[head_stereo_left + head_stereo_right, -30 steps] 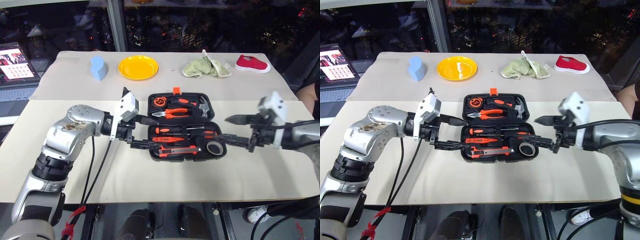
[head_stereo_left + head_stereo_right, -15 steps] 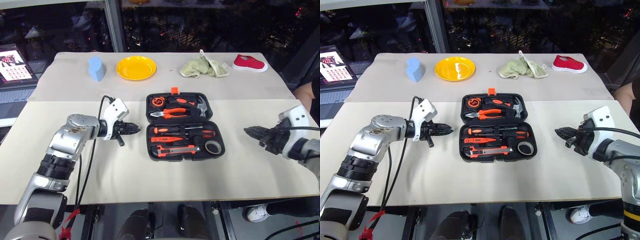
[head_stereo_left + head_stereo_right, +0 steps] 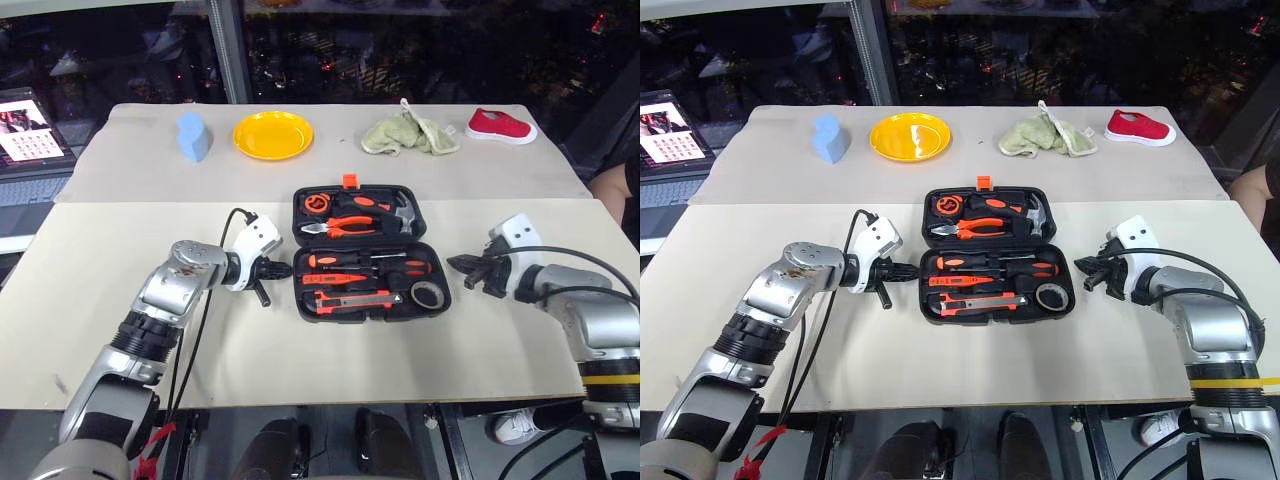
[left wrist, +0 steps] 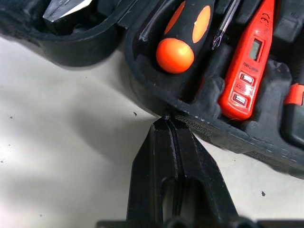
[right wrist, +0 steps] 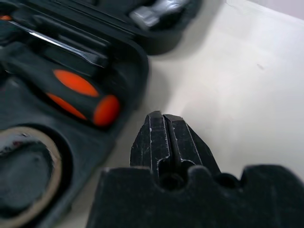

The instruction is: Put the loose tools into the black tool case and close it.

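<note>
The black tool case point(image 3: 370, 317) lies open in the middle of the table, its orange latch tab point(image 3: 351, 181) at the far edge. Its near half holds the utility knife point(image 3: 352, 298), two screwdrivers point(image 3: 335, 262) point(image 3: 405, 267), the slim orange tester point(image 4: 249, 61) and the grey tape roll point(image 3: 429, 294). My left gripper point(image 3: 283, 269) is shut and empty, low over the table, its tip at the case's left wall point(image 4: 190, 123). On the other side, my right gripper point(image 3: 455, 264) is shut and empty, a little off the case's right wall.
The case's far half holds pliers point(image 3: 345, 228), a hammer point(image 3: 405, 212) and a tape measure point(image 3: 317, 204). Along the back of the table sit a blue block point(image 3: 193, 135), a yellow plate point(image 3: 273, 134), a green cloth point(image 3: 410, 135) and a red shoe point(image 3: 501, 126). A laptop point(image 3: 25, 125) stands far left.
Both grippers have gone from open to shut. Both arms have dropped from above the case's sides to table height and now point at its left and right walls.
</note>
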Controlling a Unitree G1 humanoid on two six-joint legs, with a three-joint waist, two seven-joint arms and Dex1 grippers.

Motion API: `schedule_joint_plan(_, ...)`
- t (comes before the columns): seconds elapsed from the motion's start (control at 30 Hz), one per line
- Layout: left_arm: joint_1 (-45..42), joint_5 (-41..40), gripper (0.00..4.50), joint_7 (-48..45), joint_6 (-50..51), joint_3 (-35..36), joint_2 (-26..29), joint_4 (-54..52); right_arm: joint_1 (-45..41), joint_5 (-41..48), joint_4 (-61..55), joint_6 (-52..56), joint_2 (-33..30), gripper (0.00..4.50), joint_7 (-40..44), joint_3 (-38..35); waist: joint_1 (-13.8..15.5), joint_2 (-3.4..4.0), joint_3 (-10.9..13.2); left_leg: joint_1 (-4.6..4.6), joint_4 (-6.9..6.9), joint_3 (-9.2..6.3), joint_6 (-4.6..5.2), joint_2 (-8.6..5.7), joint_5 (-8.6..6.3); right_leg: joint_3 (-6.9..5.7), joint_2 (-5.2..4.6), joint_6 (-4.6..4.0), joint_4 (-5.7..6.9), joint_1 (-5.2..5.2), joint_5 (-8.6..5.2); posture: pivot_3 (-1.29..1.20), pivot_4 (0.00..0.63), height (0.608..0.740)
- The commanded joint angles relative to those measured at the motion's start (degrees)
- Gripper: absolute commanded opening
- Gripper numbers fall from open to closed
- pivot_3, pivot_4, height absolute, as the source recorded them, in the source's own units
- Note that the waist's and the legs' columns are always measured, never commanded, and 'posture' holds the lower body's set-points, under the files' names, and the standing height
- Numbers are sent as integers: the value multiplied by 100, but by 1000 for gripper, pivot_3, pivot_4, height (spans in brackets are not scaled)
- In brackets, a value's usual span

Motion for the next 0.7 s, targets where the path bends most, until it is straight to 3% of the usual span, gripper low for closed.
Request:
schedule_joint_plan(0.03,-91,-63,27,-30,-111,98,-126,-101,-37,34,-235,-59,-4,0,186,52,-2,0,0,-1,0,0,0,-1,0,0,-1,0,0,0,0,0,150,740)
schedule_joint_plan(0.7,778,-169,27,-1364,-568,-77,513,-1164,1633,385,-2314,215,-256,0,462,-295,-5,1,-1,-1,-4,-3,0,1,-1,1,2,0,-2,-3,0,0,150,740)
